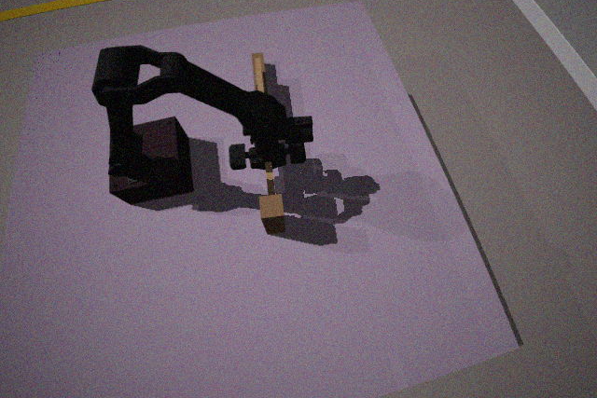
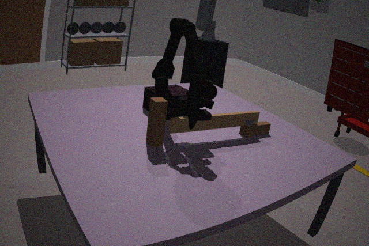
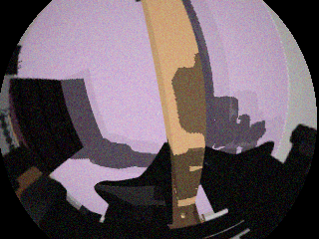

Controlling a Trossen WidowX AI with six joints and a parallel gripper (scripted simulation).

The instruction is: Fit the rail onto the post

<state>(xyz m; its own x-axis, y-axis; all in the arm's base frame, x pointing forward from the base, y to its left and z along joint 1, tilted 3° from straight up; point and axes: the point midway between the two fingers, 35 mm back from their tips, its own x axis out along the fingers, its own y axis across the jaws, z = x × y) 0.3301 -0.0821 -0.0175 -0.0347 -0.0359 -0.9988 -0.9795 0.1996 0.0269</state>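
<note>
The wooden bed rail (image 1: 258,71) (image 2: 226,120) (image 3: 171,45) stands on edge. Its far end sits in the bracket of the low footboard block (image 2: 263,129). My gripper (image 1: 268,160) (image 2: 192,124) (image 3: 175,143) is shut on the rail near its near end. That end is raised off the table, and the rail looks nearly level. The upright wooden post (image 1: 271,205) (image 2: 156,123) stands right by the near end, roughly in line with the rail. The pegs and holes are hidden, and I cannot tell whether the rail end touches the post.
The arm's dark base box (image 1: 161,162) (image 3: 42,119) stands on the table (image 1: 192,287) (image 2: 119,184), to the left of the rail in the top view. Shadows of the arm, rail and post fall across the table. A shelf rack and a red tool cabinet (image 2: 351,79) are beyond the table.
</note>
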